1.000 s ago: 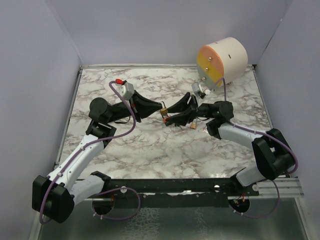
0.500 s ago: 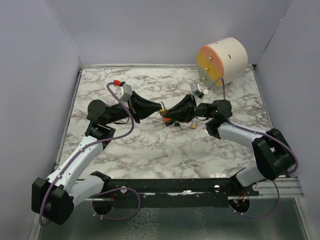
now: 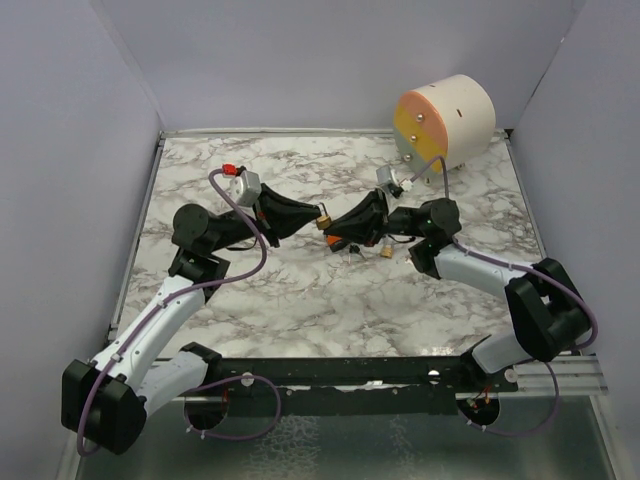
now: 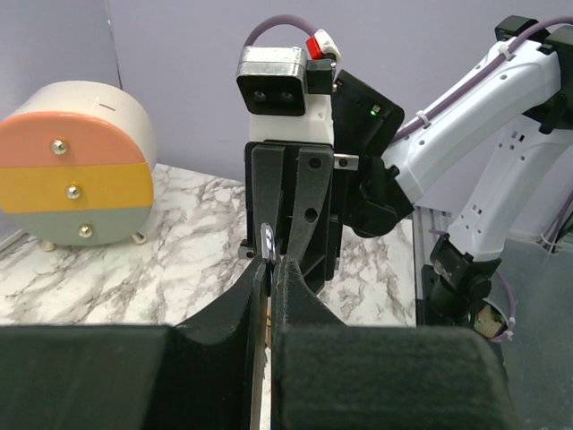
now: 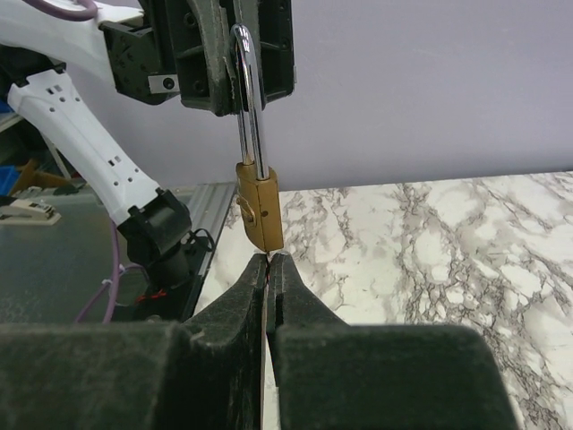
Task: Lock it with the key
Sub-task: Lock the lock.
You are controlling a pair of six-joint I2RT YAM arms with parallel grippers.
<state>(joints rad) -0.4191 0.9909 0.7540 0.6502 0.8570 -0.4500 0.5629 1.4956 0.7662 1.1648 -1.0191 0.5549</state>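
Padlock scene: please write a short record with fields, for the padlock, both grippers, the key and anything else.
padlock: brass, off the table, between the two grippers
shackle: points toward left gripper
left gripper: shut on shackle
right gripper: shut, tips at padlock's bottom
key: not visible; perhaps hidden between right fingers
drum: far right corner, apart from both arms

A robotics lab test cell is indicated — a marble-patterned tabletop (image 3: 330,310) is enclosed by plain lilac panels (image 3: 300,60), and a black mounting rail (image 3: 350,372) with purple cables (image 3: 263,250) is fixed along its near edge.
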